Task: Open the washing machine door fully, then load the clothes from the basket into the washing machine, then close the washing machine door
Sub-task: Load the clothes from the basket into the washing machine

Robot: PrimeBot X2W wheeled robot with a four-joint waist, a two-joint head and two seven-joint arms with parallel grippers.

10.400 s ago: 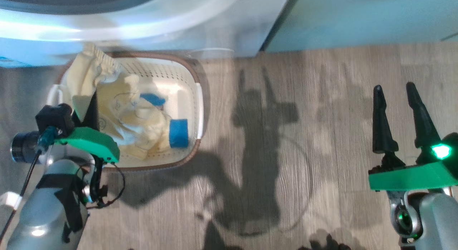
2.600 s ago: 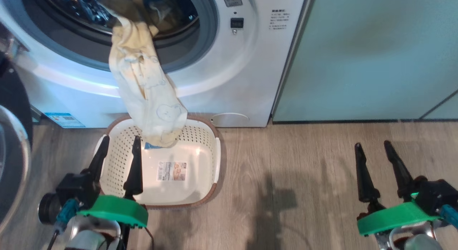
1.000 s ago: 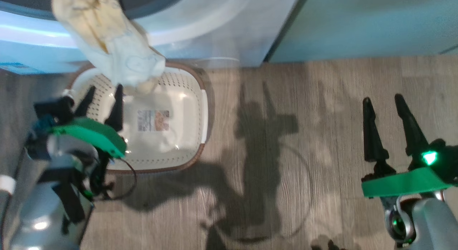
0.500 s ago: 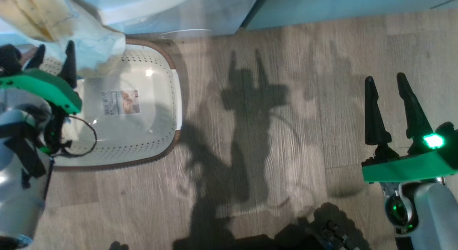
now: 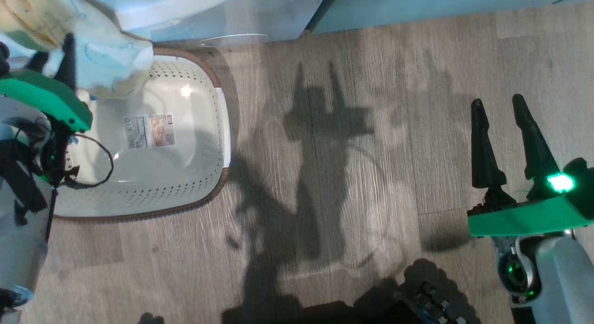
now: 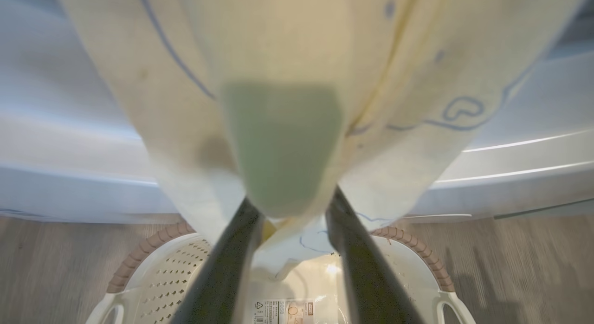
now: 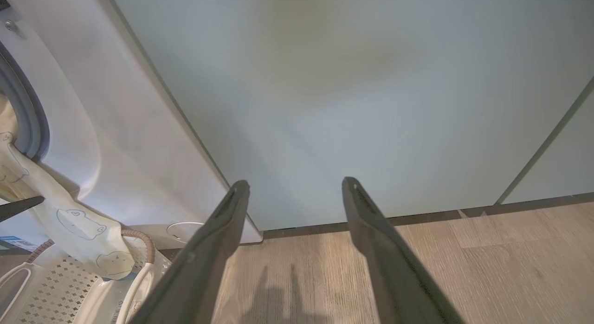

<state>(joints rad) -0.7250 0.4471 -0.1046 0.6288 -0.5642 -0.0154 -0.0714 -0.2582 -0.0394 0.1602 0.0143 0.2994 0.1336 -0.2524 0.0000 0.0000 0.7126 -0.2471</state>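
We are watching a pale yellow printed garment (image 5: 100, 59) hanging lengthwise from the washing machine (image 7: 116, 129) mouth, its lower end pointing down into the cream basket (image 5: 209, 78) beneath our left claw (image 5: 52, 57). The cloth is draping over that claw's fingertips; we cannot tell whether they are gripping it. Our right claw (image 5: 499, 103) is standing open, well apart, over grey wood-look floor (image 5: 371, 175) and facing a pale green cabinet (image 7: 348, 82).

Pale yellow garment (image 5: 111, 59), blue line prints; cream basket (image 5: 204, 175).
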